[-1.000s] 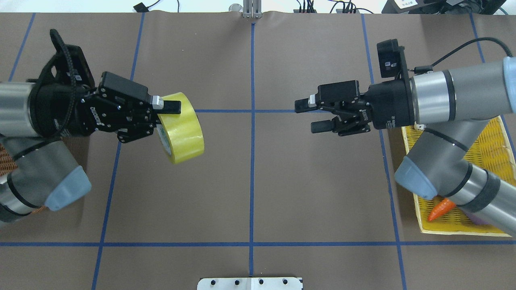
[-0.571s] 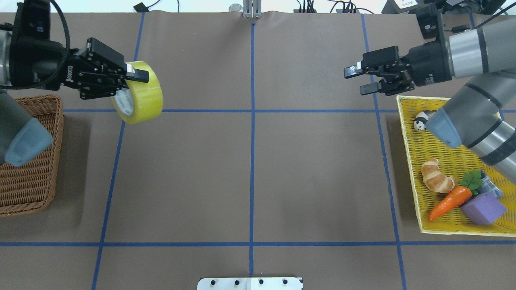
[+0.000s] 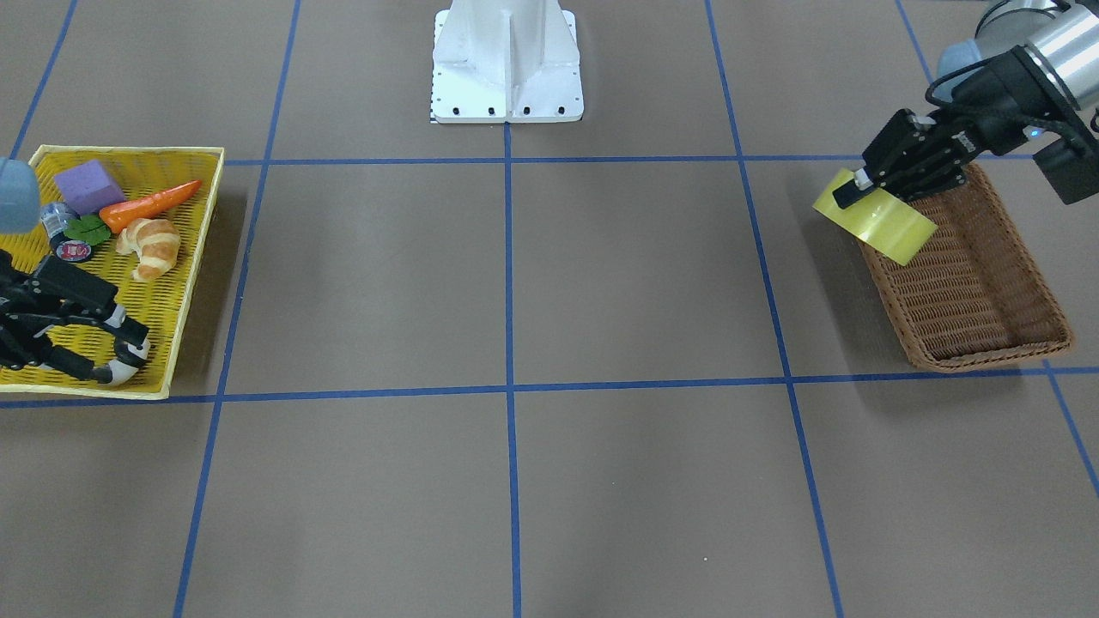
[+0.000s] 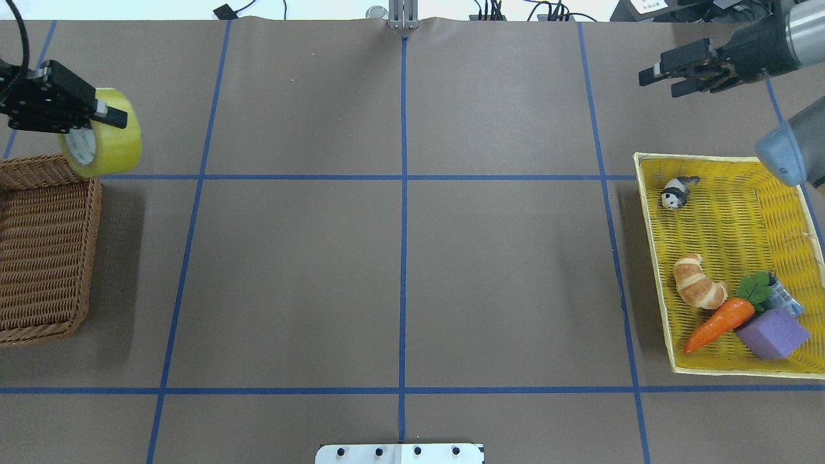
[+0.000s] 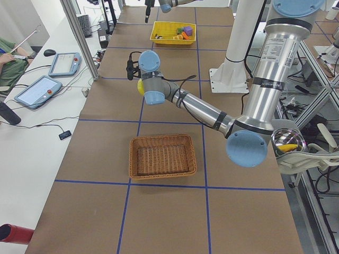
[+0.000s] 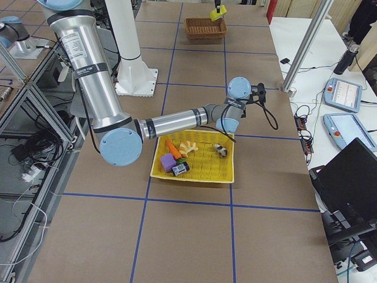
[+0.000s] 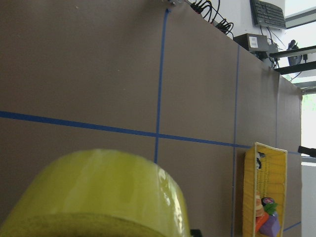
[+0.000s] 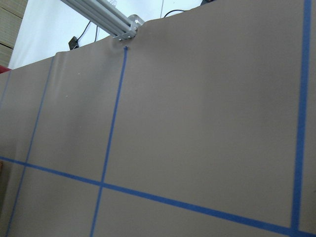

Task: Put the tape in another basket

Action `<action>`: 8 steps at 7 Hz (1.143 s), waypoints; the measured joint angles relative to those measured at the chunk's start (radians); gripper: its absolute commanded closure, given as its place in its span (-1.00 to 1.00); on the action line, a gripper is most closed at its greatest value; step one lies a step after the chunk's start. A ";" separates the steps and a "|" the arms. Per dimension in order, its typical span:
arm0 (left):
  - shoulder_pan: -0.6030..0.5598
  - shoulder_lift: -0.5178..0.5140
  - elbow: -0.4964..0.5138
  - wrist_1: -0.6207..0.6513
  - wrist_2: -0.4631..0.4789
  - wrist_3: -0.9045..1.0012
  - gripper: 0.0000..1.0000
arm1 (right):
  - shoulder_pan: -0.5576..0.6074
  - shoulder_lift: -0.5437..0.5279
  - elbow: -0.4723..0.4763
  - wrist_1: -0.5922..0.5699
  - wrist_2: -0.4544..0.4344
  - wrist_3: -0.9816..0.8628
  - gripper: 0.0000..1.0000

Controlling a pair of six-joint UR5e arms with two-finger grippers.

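The yellow tape roll [image 4: 109, 138] hangs in the air in my left gripper [image 4: 97, 125], which is shut on its wall. It is by the corner of the brown wicker basket [image 4: 90, 258] at the table's left end. In the front view the tape [image 3: 884, 225] overlaps the rim of the basket [image 3: 987, 354] on the side facing the table's middle, and the left gripper [image 3: 859, 199] is shut on it. The tape fills the bottom of the left wrist view [image 7: 98, 192]. The basket holds nothing. My right gripper [image 4: 664, 78] is open and empty at the far right.
A flat yellow tray [image 4: 646, 232] at the right end holds a panda figure [image 4: 675, 192], croissant [image 4: 698, 290], carrot [image 4: 718, 325], purple block [image 4: 772, 333] and a small dark roll with a red label [image 3: 73, 251]. Blue tape lines cross the brown table.
My left gripper has carried the tape left and farther back, from near the middle to the basket's corner. My right arm has drawn back to the far right, uncovering the yellow tray.
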 measured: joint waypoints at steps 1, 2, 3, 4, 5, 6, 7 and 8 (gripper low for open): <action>-0.018 0.057 0.007 0.008 0.001 0.103 1.00 | 0.036 -0.002 0.002 -0.102 -0.033 -0.141 -1.00; -0.038 0.102 0.010 0.026 0.006 0.202 1.00 | 0.061 -0.005 0.004 -0.196 -0.092 -0.288 -1.00; -0.062 0.127 0.010 0.062 0.010 0.297 1.00 | 0.079 -0.007 0.006 -0.289 -0.146 -0.431 -1.00; -0.086 0.140 0.010 0.126 0.021 0.407 1.00 | 0.103 -0.008 0.010 -0.403 -0.179 -0.587 -1.00; -0.100 0.149 0.008 0.206 0.051 0.526 1.00 | 0.126 -0.009 0.014 -0.514 -0.195 -0.722 -1.00; -0.104 0.169 0.007 0.293 0.092 0.665 1.00 | 0.140 -0.010 0.024 -0.628 -0.207 -0.835 -1.00; -0.103 0.196 0.005 0.383 0.123 0.798 1.00 | 0.147 -0.011 0.045 -0.760 -0.228 -0.939 -1.00; -0.090 0.217 0.002 0.483 0.138 0.895 1.00 | 0.145 -0.005 0.080 -0.934 -0.254 -1.023 -1.00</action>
